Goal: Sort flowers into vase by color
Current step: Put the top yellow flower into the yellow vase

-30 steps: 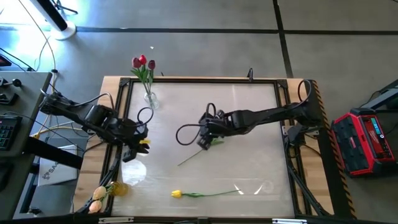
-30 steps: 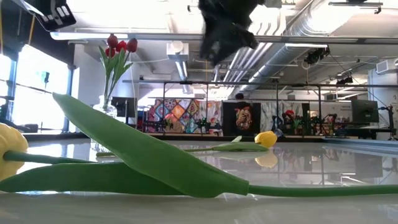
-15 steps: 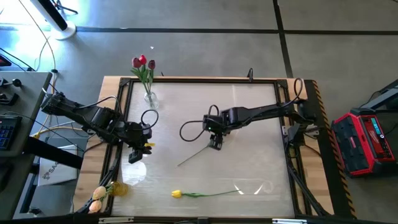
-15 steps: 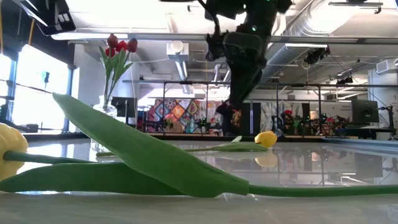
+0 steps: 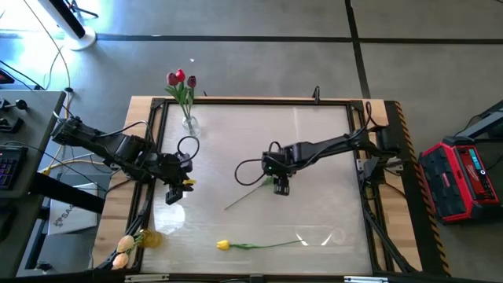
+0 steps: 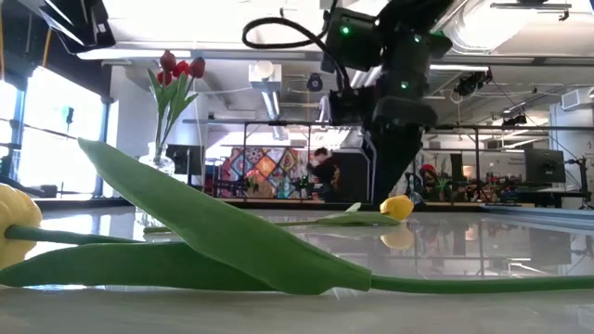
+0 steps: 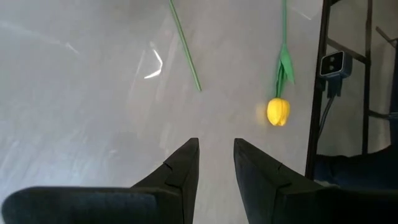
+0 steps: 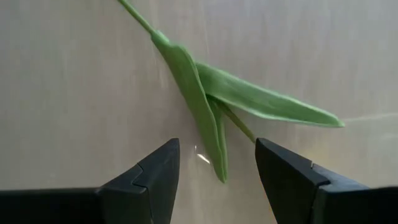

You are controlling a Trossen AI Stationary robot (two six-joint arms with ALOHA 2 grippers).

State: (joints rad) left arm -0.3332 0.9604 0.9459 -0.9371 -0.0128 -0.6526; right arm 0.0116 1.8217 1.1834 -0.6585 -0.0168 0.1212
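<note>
The yellow tulip (image 5: 271, 180) lies mid-table beneath my spread right gripper (image 5: 281, 187), so I should straddle its stem below the leaves and close gently; my left gripper (image 5: 174, 191), narrowly parted and empty, waits near the left edge.

i was working in a big open lab: bare ceiling ducts (image 6: 483, 42), metal racks (image 6: 278, 158) behind the table (image 5: 251, 141), a red tool case (image 5: 460, 179) on concrete floor.
</note>
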